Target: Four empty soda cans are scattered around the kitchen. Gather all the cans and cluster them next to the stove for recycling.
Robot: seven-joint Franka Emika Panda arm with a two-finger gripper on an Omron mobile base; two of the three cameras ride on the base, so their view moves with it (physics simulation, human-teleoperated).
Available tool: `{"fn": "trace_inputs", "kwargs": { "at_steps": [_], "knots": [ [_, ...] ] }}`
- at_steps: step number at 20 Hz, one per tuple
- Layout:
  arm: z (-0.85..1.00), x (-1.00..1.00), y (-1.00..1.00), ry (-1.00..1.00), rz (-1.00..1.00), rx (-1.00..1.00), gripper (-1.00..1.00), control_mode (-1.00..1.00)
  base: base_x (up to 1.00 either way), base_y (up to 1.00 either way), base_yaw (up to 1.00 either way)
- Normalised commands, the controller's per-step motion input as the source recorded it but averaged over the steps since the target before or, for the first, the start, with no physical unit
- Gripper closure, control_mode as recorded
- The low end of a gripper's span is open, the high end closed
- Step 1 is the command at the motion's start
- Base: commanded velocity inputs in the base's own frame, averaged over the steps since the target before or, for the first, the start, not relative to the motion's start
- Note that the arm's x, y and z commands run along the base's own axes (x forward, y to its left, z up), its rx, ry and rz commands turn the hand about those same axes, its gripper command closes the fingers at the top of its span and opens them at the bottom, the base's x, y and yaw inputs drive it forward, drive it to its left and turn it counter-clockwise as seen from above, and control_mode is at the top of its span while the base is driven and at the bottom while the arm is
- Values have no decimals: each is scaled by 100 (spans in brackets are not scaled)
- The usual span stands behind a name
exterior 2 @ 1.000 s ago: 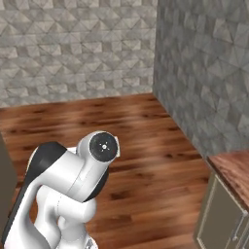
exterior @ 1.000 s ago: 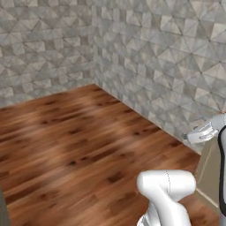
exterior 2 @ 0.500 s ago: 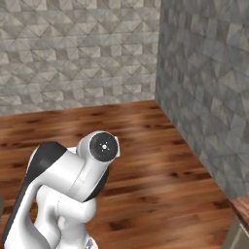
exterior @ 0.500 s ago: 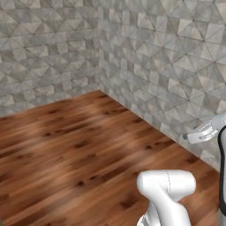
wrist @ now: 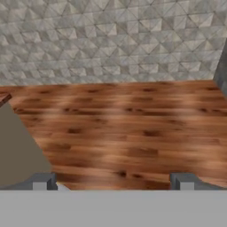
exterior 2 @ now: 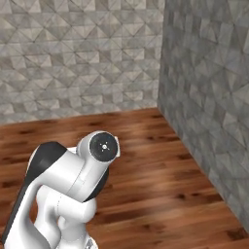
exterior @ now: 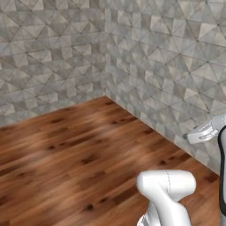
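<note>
Since a second ago the whole outlook has swung: the wood-topped cabinet that stood at the lower right of the right base view is gone from it, and the corner of the room sits further across both base views, so the base has turned rather than anything on the floor shifting.

Closest to me is the arm (exterior 2: pixel 73 189), smooth glossy white with a dark band down its side and a round cap on the elbow joint; in the left base view its rounded white link (exterior: pixel 167 187) rises at the bottom. The pincer (wrist: pixel 113 181) is spread wide with nothing between its two small grey square tips, one (wrist: pixel 42 181) at the left and one (wrist: pixel 182 181) at the right of the hand view. Just beside the left tip a flat grey slanted panel (wrist: pixel 17 150) with a thin brown upper edge cuts across the floor; what it belongs to I cannot tell.

Beyond that lies the floor (exterior: pixel 75 154), polished reddish-brown wood planks with dark grain streaks and soft sheen. It runs bare to the walls (exterior 2: pixel 82 58), which are clad in grey stone tiles cut in triangular facets, meeting in a corner (exterior: pixel 106 57).

As for the soda cans and the stove, I cannot tell where they are from this spot.
</note>
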Motion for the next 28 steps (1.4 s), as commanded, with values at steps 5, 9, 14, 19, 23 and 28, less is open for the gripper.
{"fn": "trace_inputs", "kwargs": {
  "at_steps": [5,9,14,19,23,28],
  "knots": [
    [0,0,0,0,0,0,-100,100,86,3,0],
    [0,0,0,0,0,0,-100,100,85,4,0],
    [0,0,0,0,0,0,-100,100,81,5,0],
    [0,0,0,0,0,0,-100,100,79,7,0],
    [0,0,0,0,0,0,-100,100,73,4,8],
    [0,0,0,0,0,0,-100,100,66,8,24]
  ]
}}
